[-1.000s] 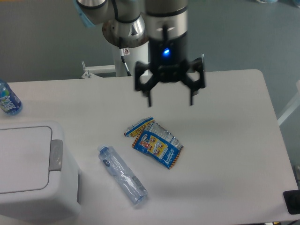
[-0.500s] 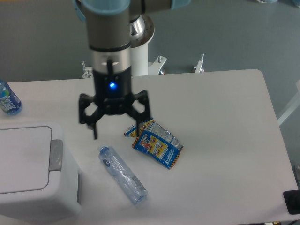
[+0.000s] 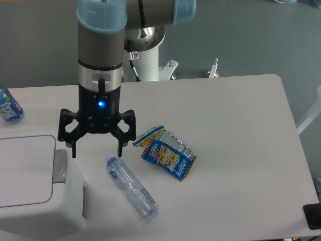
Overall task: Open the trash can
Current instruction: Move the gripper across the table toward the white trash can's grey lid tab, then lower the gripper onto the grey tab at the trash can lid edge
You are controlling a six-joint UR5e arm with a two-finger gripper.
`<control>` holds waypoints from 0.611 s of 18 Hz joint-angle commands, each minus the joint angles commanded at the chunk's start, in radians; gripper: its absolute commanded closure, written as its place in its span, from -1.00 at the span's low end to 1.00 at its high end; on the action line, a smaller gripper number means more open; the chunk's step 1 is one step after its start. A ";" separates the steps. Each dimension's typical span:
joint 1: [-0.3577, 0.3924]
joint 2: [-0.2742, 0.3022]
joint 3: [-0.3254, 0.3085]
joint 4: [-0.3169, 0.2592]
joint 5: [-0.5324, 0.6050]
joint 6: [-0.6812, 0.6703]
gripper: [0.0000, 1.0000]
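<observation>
The white trash can [image 3: 30, 201] stands at the table's front left corner, its flat lid [image 3: 22, 168] closed and its grey push tab [image 3: 60, 165] on the right side of the lid. My gripper [image 3: 97, 152] points down with its fingers spread wide and nothing between them. It hangs just right of the tab; its left fingertip [image 3: 73, 152] is close above the tab's upper end.
A clear plastic bottle [image 3: 130, 187] lies on the table right of the can. A crumpled blue snack wrapper [image 3: 166, 152] lies further right. A blue-labelled bottle [image 3: 8, 106] is at the far left edge behind the can.
My gripper has swept left across the table, from above the wrapper to beside the can's grey tab, and dropped lower. It stayed open. The objects have not moved.
</observation>
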 joint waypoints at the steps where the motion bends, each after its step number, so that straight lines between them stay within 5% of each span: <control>1: -0.006 -0.003 0.002 0.002 0.000 -0.006 -1.00; 11: -0.011 -0.017 0.000 0.014 0.000 -0.020 -1.00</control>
